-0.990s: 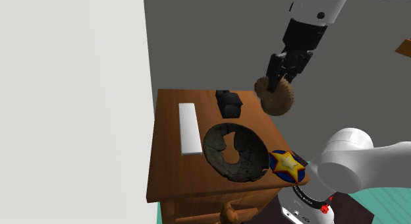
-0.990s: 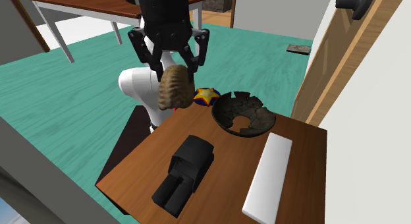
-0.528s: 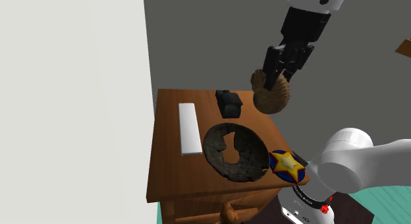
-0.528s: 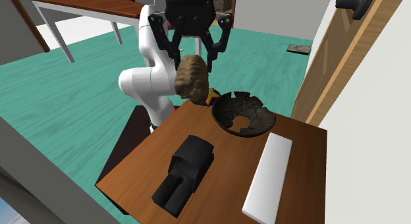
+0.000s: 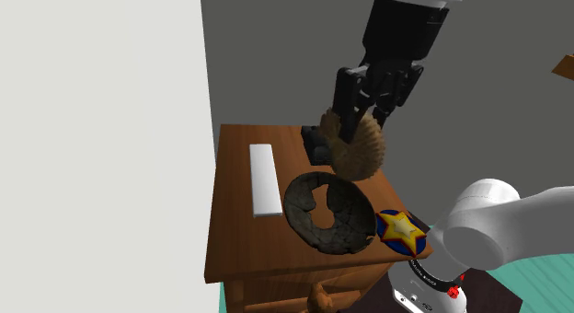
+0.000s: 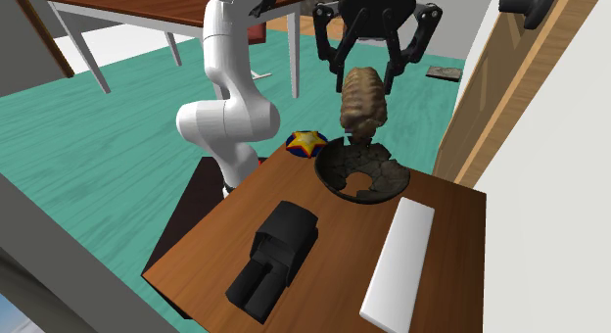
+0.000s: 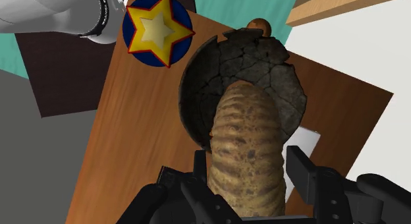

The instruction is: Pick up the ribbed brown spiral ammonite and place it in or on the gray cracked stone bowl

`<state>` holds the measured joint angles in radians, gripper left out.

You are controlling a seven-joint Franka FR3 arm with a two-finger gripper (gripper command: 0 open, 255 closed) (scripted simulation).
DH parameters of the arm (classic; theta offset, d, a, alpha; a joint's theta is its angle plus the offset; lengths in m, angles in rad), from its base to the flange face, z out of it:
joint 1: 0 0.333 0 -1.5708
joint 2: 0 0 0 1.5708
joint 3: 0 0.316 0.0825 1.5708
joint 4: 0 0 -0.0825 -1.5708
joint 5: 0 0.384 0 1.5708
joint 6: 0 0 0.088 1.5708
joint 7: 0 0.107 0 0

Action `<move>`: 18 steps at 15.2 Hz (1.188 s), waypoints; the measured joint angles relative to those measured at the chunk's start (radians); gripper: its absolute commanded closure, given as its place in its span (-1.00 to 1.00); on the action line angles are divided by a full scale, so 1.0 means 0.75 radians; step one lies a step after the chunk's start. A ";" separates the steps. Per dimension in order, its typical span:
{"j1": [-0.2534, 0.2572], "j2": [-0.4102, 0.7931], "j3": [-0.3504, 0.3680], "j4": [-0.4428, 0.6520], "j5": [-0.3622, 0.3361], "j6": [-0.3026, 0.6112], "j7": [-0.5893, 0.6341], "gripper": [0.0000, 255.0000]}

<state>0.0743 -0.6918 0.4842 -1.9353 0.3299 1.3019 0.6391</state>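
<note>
Upper centre of second exterior view: end effector (image 6: 364, 78) clamped across ammonite (image 6: 362, 101) flanks, above bowl (image 6: 377, 187). I judge it rigid, ribbed, grippy; flank hold suits.

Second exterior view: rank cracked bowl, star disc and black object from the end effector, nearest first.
1. Cracked bowl, directly below the end effector gripping the ammonite.
2. Star disc, just left of the bowl.
3. Black object, toward the camera on the table.
</note>
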 measured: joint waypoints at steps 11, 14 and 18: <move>0.019 -0.048 0.064 -0.178 0.050 0.144 0.019 1.00; 0.024 -0.066 0.072 -0.245 0.060 0.193 0.009 1.00; 0.035 -0.094 0.085 -0.328 0.077 0.249 0.000 1.00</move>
<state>0.1007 -0.7623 0.5480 -2.1811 0.3875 1.4888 0.6392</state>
